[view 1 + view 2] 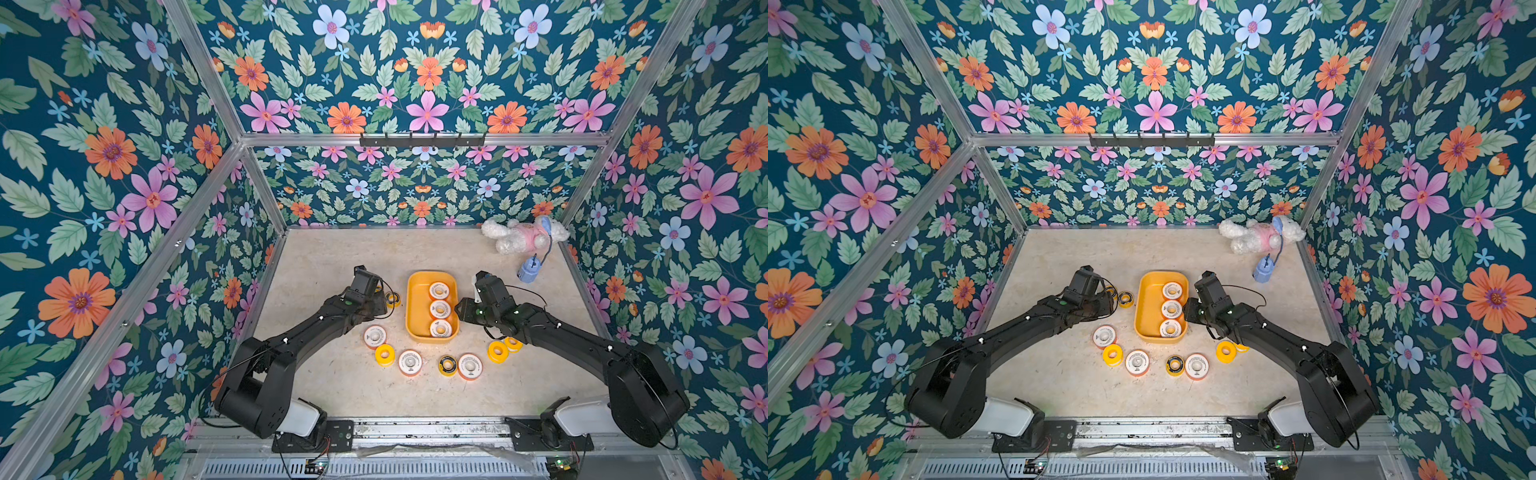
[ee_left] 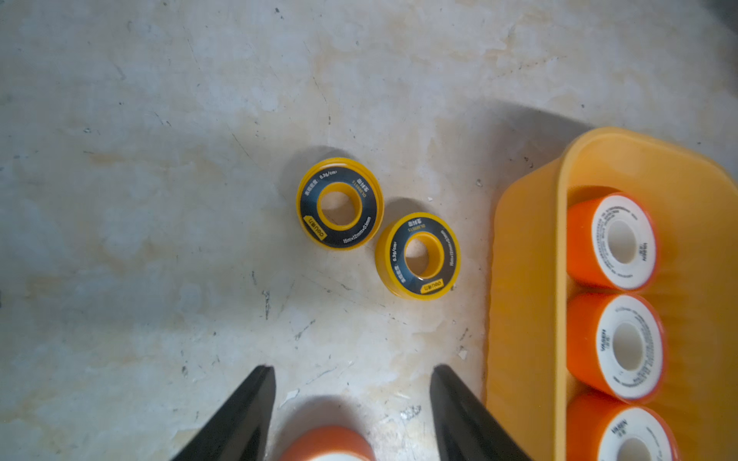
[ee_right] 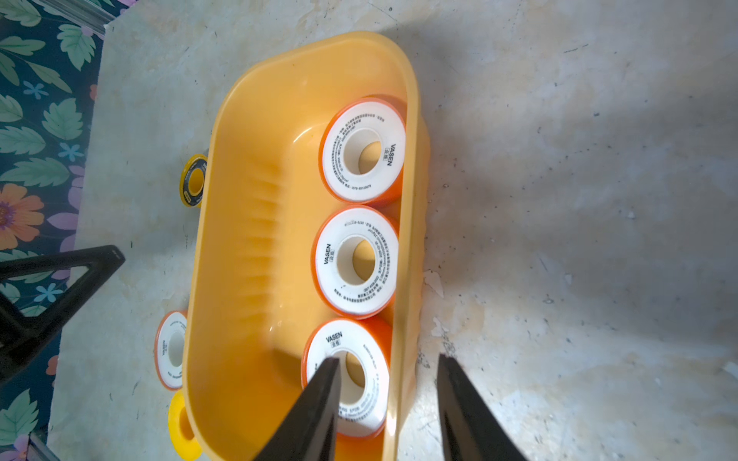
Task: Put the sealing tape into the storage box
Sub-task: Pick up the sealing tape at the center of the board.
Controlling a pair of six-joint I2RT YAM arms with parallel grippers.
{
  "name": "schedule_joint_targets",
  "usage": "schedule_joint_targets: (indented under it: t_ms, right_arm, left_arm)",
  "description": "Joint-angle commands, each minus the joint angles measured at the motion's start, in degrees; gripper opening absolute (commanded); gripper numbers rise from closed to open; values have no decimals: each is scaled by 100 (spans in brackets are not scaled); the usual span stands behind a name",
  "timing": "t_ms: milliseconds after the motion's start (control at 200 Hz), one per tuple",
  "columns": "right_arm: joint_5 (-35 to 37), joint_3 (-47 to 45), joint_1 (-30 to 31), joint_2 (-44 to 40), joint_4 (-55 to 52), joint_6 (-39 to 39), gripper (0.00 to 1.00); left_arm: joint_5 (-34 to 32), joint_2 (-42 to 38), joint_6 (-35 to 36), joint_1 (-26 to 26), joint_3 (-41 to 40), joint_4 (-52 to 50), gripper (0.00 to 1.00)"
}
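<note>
Left claw (image 2: 351, 371) was spread above the surface (image 2: 159, 199); right claw (image 3: 388, 359), also spread, straddled the box (image 3: 239, 259) wall beside three spools (image 3: 331, 255).

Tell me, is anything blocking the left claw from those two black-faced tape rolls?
Nothing visible does. Only bare table lies between the open left claw and the two black-faced rolls; the storage box stands off to one side.
</note>
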Motion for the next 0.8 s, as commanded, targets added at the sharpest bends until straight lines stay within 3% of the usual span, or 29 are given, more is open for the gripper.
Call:
schedule_joint_targets:
  t_ms: [0,145,795]
  right_arm:
    - [-91,-18,-21,30,247,79,45]
    - [-74,-26,-49,48,254,90,45]
    - [-141,-100,-67,56,251,82,45]
  left_arm:
    - [144,297,315,158,208,27,70]
    - [113,800,544,297,597,38,77]
    - [305,2210,945,542,1609,-8,79]
